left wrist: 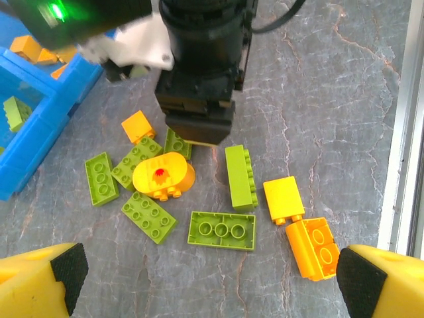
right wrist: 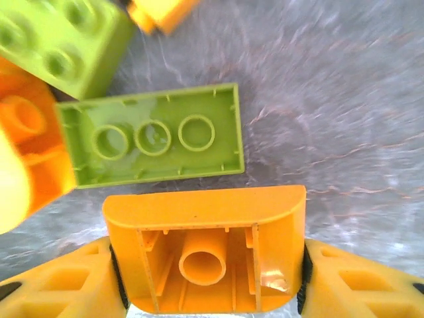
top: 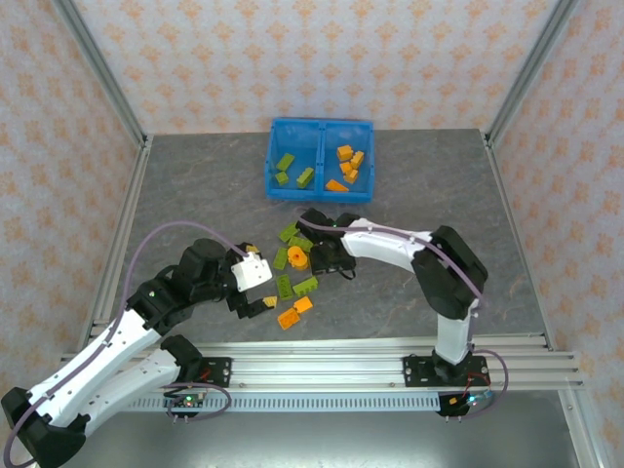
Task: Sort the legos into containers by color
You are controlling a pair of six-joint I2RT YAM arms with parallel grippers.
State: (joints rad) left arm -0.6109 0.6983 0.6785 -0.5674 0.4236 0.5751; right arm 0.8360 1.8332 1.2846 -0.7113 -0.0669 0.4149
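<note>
Above the bench (top: 439, 185), right tool (right wrist: 205, 265) pinches an orange brick (right wrist: 205, 225) by smooth ends, risking a slip; left tool (left wrist: 212, 285) gapes wide.

Hand (right wrist: 209, 281) grips orange brick (right wrist: 205, 222) (underside showing).

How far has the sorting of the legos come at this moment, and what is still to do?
Partly done. The blue bin's left compartment holds three green bricks, and the right compartment holds about five orange bricks. In hand: the right gripper is shut on an orange brick close to the table; the left gripper is open and empty. Left: roughly ten loose bricks, green and orange mixed.
</note>
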